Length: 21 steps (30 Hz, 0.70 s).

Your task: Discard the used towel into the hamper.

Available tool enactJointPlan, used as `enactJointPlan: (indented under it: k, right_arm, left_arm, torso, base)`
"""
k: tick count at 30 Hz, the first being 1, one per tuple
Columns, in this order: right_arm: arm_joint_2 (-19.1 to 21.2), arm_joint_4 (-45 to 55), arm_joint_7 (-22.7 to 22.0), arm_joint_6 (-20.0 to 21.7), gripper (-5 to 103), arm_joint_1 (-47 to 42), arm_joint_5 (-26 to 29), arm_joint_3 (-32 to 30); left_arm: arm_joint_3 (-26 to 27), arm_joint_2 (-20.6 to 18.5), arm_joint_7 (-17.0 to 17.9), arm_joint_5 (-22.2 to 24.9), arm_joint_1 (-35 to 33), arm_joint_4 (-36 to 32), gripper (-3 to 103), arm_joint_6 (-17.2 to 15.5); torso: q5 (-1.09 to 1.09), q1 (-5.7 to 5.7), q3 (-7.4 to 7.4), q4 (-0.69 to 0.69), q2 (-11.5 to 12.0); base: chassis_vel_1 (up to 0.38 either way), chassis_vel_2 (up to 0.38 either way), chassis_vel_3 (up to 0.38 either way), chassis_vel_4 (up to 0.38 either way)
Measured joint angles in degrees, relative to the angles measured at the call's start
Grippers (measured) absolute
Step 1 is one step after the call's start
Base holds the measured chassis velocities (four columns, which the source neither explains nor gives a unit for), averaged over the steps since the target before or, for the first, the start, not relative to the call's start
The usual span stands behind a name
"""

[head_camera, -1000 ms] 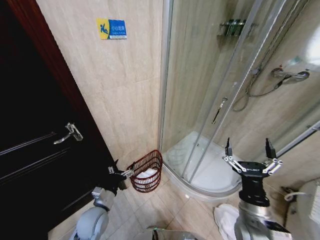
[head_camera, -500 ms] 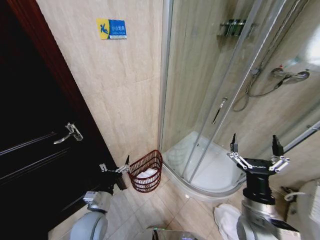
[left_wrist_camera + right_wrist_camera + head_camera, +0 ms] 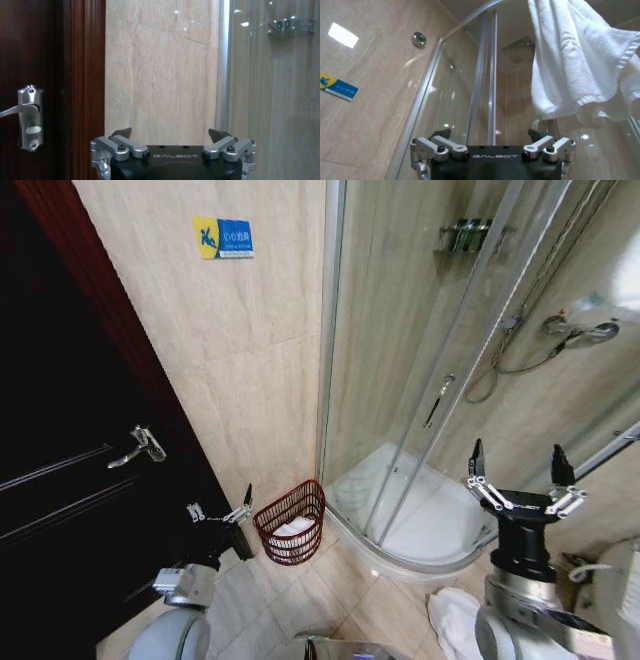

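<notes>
The hamper (image 3: 291, 525) is a dark red-brown openwork basket on the floor tiles, between the door and the shower. A white towel (image 3: 293, 529) lies inside it. My left gripper (image 3: 218, 508) hangs open and empty a little to the left of the hamper, apart from its rim. In the left wrist view the left gripper (image 3: 170, 133) faces the beige wall with nothing between its fingers. My right gripper (image 3: 517, 465) is raised in front of the shower tray, open and empty. The right wrist view shows the right gripper (image 3: 490, 133) below a hanging white towel (image 3: 575, 60).
A dark wooden door (image 3: 70, 480) with a metal handle (image 3: 140, 445) stands on the left. The glass shower enclosure (image 3: 430, 360) and its white tray (image 3: 420, 520) take up the right. Another white cloth (image 3: 450, 615) lies on the floor by my right arm.
My left gripper has risen away from the hamper's rim. My right gripper has shifted to the right and slightly higher. The towel stays in the hamper.
</notes>
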State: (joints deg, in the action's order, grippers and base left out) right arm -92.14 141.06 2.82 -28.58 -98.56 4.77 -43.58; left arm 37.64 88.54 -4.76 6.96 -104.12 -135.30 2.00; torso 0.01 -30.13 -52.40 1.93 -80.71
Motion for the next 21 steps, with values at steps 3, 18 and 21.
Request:
enactJointPlan:
  k: [3,18,21]
  right_arm:
    - [0.0,0.6,0.0,0.3,100,0.0,0.1,-0.1]
    - [2.1,2.3,0.3,1.2,100,-1.0,8.4,-12.9]
    - [2.4,2.3,0.6,1.3,100,-2.4,11.1,-16.3]
  left_arm:
    - [0.0,-0.1,0.0,0.0,0.0,0.0,100,0.0]
    - [-0.1,-0.2,0.0,0.1,0.1,0.2,100,-0.1]
    - [-0.1,-0.2,0.0,0.2,0.1,0.2,100,-0.1]
  torso:
    - [0.00,0.00,0.00,0.00,0.0]
    - [0.00,0.00,0.00,0.00,0.0]
    - [0.00,0.00,0.00,0.01,0.0]
  base:
    - [0.000,0.000,0.000,0.000]
    - [0.000,0.000,0.000,0.000]
    - [0.000,0.000,0.000,0.000]
